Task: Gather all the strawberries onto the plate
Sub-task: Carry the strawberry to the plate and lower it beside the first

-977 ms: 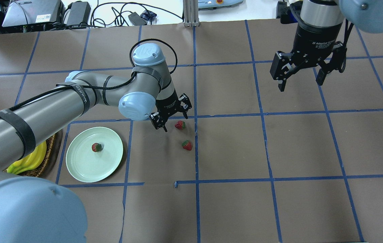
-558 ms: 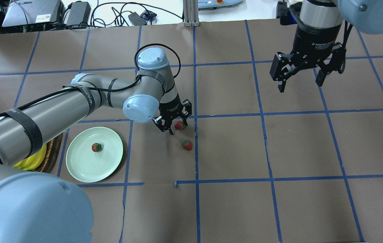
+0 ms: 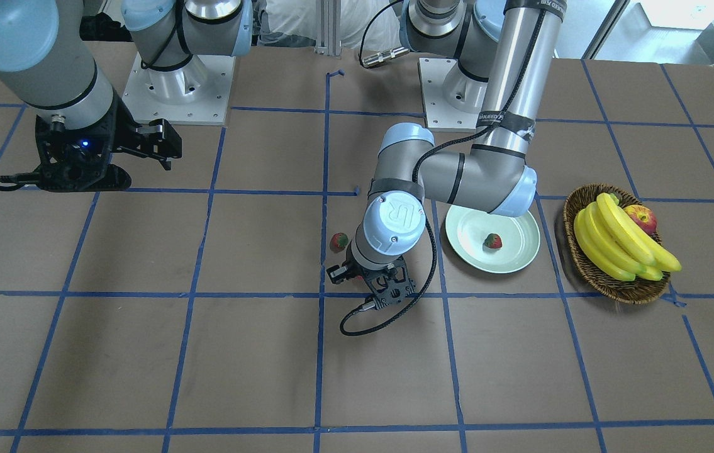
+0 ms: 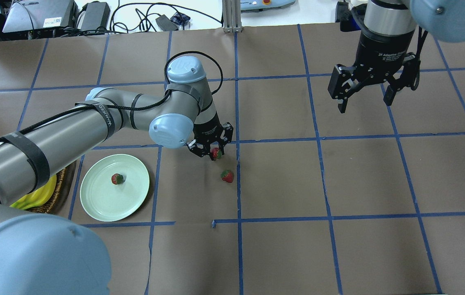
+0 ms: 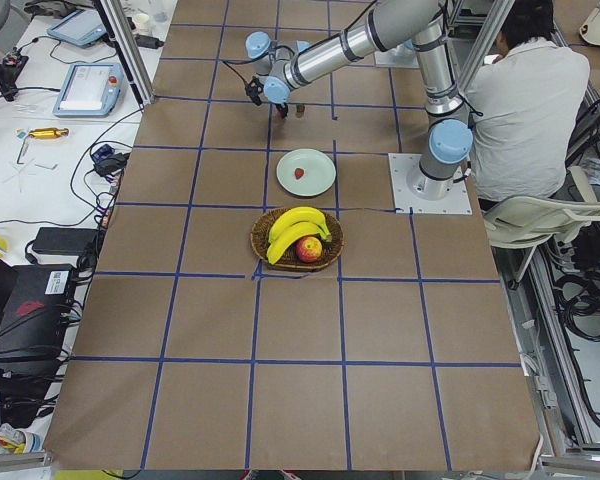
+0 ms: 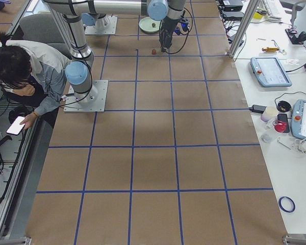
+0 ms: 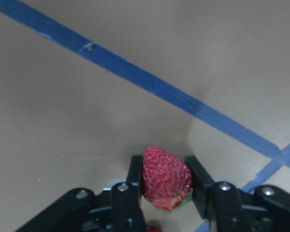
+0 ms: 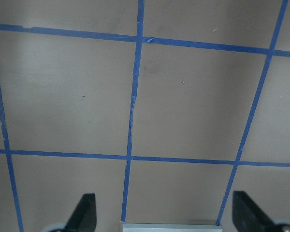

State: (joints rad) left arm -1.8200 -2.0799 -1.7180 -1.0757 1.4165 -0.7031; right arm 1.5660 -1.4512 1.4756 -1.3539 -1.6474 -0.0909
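One strawberry (image 7: 166, 179) stands on the brown paper between the fingers (image 7: 134, 170) of my left gripper (image 4: 214, 154), which is shut on it, both pads touching its sides. A second strawberry (image 4: 227, 176) (image 3: 338, 241) lies loose on the table just nearer the robot. The third strawberry (image 4: 117, 178) (image 3: 492, 241) rests in the pale green plate (image 4: 101, 205) (image 3: 517, 259), left of the gripper in the overhead view. My right gripper (image 4: 365, 104) (image 8: 166, 215) hangs open and empty high over the far right of the table.
A wicker basket (image 3: 583, 267) holding bananas (image 3: 621, 242) and an apple (image 3: 643, 218) stands beside the plate at the robot's left. Blue tape lines grid the brown table cover. A person sits beside the robot's base in the side views.
My left gripper moved slightly down over the farther strawberry and its fingers closed on it. The right gripper has barely moved.
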